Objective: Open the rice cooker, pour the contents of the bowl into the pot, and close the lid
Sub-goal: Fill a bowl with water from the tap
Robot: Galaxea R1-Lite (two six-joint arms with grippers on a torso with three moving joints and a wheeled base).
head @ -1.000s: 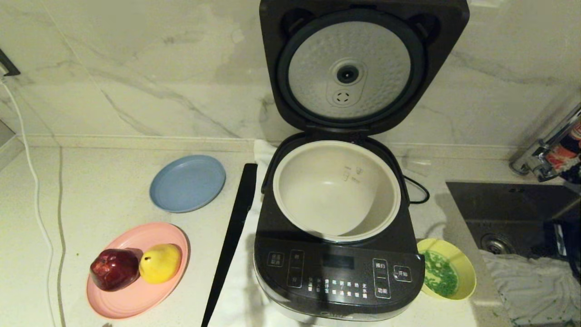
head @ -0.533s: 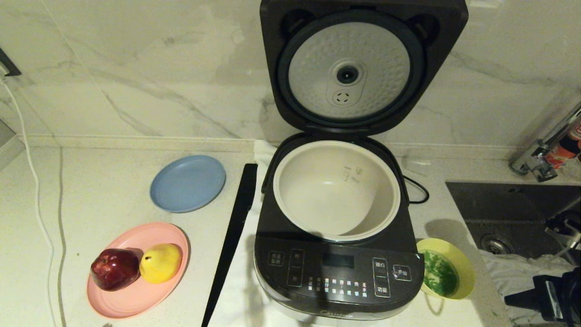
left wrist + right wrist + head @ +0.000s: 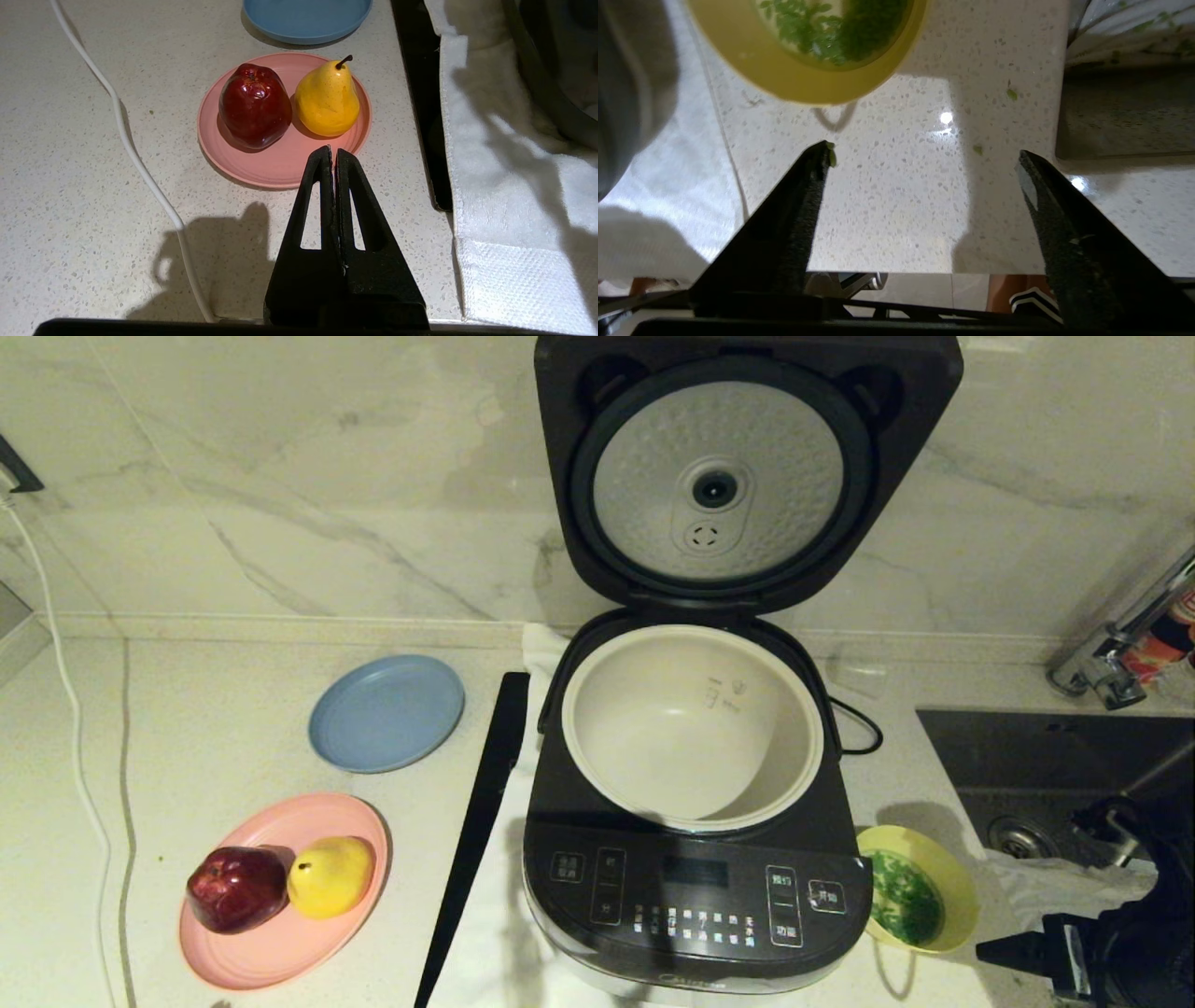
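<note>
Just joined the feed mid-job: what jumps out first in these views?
The rice cooker dominates the middle of the counter, its lid standing open against the wall and the cream pot empty. The yellow bowl of green contents sits at its right front corner, with the right tool open just short of it. On the left, a pink plate holds fruit.

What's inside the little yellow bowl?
The yellow bowl holds small green chopped bits. They cover part of its bottom, so anything beneath them cannot be seen.
</note>
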